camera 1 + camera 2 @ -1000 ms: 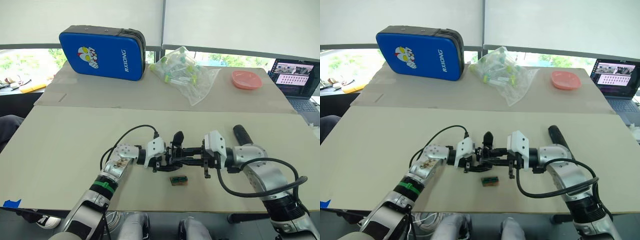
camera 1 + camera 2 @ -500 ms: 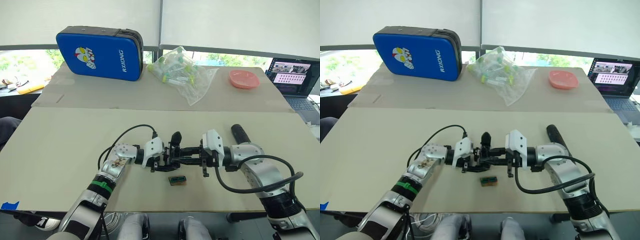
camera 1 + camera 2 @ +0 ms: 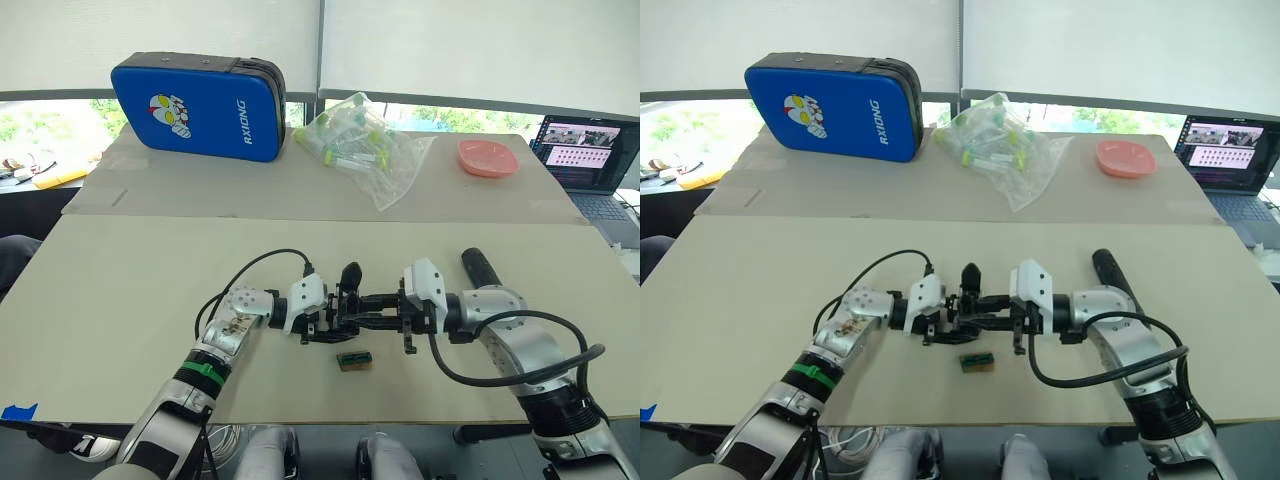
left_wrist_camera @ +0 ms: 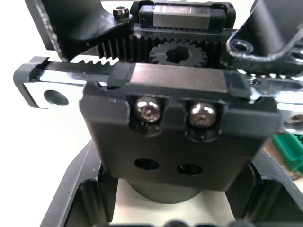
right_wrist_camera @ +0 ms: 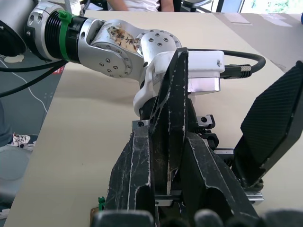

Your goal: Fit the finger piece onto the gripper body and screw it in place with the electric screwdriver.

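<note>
The gripper body (image 3: 343, 308), a black assembly with a toothed rack, a gear (image 4: 176, 53) and two screws, is held just above the table with my left gripper (image 3: 320, 318) shut on its round base. Its upright finger (image 3: 350, 276) points up. My right gripper (image 3: 388, 311) comes from the opposite side, shut on the finger piece (image 5: 173, 118), a black tapered wedge whose base lies against the body's rail. The electric screwdriver (image 3: 481, 269) lies on the table behind my right forearm, partly hidden by it.
A small green-and-brown block (image 3: 355, 359) lies on the table just in front of the two grippers. At the back are a blue case (image 3: 200, 105), a clear bag of tubes (image 3: 365, 150), a pink bowl (image 3: 488, 158) and a laptop (image 3: 590, 160).
</note>
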### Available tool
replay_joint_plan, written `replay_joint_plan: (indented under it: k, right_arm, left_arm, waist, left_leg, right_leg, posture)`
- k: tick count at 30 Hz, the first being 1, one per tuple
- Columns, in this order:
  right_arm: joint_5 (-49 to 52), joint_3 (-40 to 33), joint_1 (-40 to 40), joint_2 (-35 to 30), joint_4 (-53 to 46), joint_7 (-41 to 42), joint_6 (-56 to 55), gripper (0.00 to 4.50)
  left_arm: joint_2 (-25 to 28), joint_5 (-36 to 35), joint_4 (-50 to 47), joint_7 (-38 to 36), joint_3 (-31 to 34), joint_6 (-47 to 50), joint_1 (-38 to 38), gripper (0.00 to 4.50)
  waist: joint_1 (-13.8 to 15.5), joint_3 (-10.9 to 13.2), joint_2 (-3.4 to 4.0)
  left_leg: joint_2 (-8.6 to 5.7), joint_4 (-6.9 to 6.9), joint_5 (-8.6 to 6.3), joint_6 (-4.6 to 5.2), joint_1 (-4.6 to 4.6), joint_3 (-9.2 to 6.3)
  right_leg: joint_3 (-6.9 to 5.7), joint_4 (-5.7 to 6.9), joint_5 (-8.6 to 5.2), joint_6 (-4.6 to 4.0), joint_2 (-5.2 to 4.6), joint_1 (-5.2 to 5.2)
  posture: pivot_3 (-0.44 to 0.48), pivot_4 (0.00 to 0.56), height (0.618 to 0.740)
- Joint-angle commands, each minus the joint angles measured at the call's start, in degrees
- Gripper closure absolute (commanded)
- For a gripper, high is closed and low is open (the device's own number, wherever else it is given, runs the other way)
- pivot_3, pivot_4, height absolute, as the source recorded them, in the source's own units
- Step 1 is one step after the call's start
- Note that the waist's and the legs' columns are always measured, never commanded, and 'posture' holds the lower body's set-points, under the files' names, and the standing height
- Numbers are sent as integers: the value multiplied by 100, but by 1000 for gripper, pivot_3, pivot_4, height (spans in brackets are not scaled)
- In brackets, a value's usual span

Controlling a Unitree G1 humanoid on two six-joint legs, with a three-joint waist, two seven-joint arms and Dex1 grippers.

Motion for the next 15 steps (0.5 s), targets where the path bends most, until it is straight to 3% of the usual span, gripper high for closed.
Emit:
replay_joint_plan:
  k: [1,15]
  right_arm:
    - [148,-180,-115,-15,-329,15,-110,4113]
    - [20,16,36,-138,-257,12,183,4113]
  left_arm:
    - [11,87,-49,62,-70,92,98,2133]
    - [-14,65,-48,128,-102,82,96,2133]
  waist:
    - [10,0,0]
    - [39,0,0]
  left_leg:
    - [0,0,0,0,0,0]
    - [-1,0,-3,-4,0,0]
  right_leg:
    - [0,0,0,0,0,0]
    - [0,-1,0,0,-2,0]
  posture:
    - [0,150,740]
    - [0,150,740]
